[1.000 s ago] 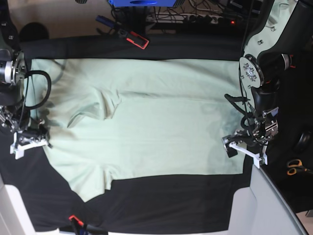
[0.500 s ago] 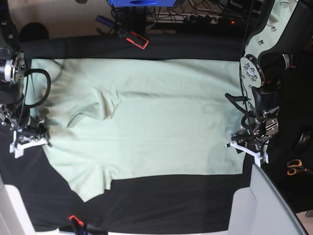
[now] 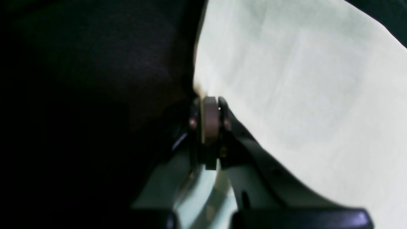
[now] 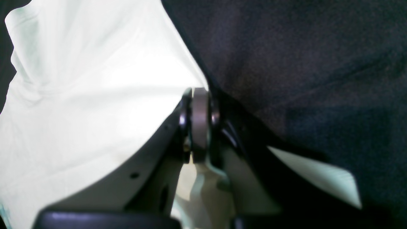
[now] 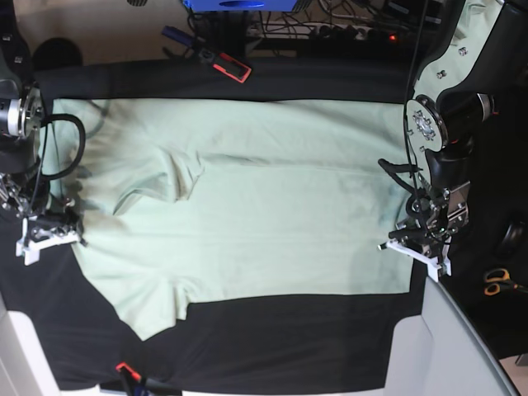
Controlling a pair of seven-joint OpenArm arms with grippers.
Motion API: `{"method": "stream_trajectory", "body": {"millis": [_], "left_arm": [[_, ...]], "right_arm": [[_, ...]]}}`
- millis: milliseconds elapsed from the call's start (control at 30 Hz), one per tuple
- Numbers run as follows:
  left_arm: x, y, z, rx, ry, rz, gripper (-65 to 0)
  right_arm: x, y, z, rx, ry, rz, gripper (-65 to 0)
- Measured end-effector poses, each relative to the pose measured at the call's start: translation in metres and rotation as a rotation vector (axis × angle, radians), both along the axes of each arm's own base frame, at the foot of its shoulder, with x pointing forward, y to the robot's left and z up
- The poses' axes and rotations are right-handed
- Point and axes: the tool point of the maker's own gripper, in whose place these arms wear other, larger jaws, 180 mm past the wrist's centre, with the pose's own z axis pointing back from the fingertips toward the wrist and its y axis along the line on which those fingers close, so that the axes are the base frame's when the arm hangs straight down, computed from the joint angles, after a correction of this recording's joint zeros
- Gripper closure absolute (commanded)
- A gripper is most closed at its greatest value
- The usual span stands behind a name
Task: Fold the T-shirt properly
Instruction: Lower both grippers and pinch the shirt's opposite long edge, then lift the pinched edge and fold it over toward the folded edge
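A: Item one, the T-shirt (image 5: 247, 198)?
B: Pale mint green, spread flat on the dark-clothed surface (image 5: 289, 346). One sleeve (image 5: 157, 186) is folded in over the body; the other (image 5: 148, 305) juts toward the near edge. Hem end lies by the left arm, shoulder end by the right.

A: Left gripper (image 5: 410, 245)?
B: At the hem edge, low on the surface. In the left wrist view its jaws are clenched together right at the edge of the fabric (image 3: 302, 95); whether cloth is actually pinched between them cannot be told.

A: Right gripper (image 5: 48, 238)?
B: At the opposite edge, beside the shoulder end. Jaws clenched in the right wrist view, tips meeting where the shirt's border (image 4: 95, 95) gives way to the dark cloth; a grip on fabric cannot be confirmed.

A: Sundries?
B: Scissors with orange handles (image 5: 497, 283) off the surface beside the left arm; a red-and-black tool (image 5: 231, 66) at the far edge.
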Motion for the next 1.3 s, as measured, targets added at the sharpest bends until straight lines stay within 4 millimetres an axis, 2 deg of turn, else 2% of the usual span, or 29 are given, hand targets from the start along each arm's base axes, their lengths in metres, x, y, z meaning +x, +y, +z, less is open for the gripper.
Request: {"method": "stream_trajectory", "body": {"millis": [233,400,533,633,833,1033,1233,1300], "left_arm": [[0.0,0.001,0.003,0.004,-0.004,-0.003,0.0],[-0.012,0.004,0.004,0.012,0.049,-0.02,0.0],[-0.03,0.012,0.007,0.049,0.069,-0.032,0.0],[-0.043,0.007,0.01,0.066,0.105,-0.092,0.0],[-0.05,0.017,0.027,0.125,0.067,-0.092,0.0],[-0.058,0.023,0.034,0.156,0.051,-0.092,0.0],[-0.068,0.027,0.039,0.188,0.042,-0.097,0.0],[-0.07,0.027,0.043,0.204,0.043,-0.108,0.0]], "right_arm": [[0.002,0.001,0.003,-0.003,-0.006,0.009,0.0],[-0.002,0.004,0.007,-0.032,-0.01,0.066,0.0],[0.003,0.009,0.018,-0.048,-0.044,0.106,0.0],[0.006,0.01,0.026,-0.061,-0.079,0.118,0.0],[-0.005,0.013,0.027,-0.088,-0.092,0.149,0.0],[0.001,0.021,0.05,-0.116,-0.178,0.188,0.0],[-0.011,0.026,0.05,-0.126,-0.182,0.213,0.0],[-0.012,0.021,0.053,-0.118,-0.194,0.186,0.0]]}}
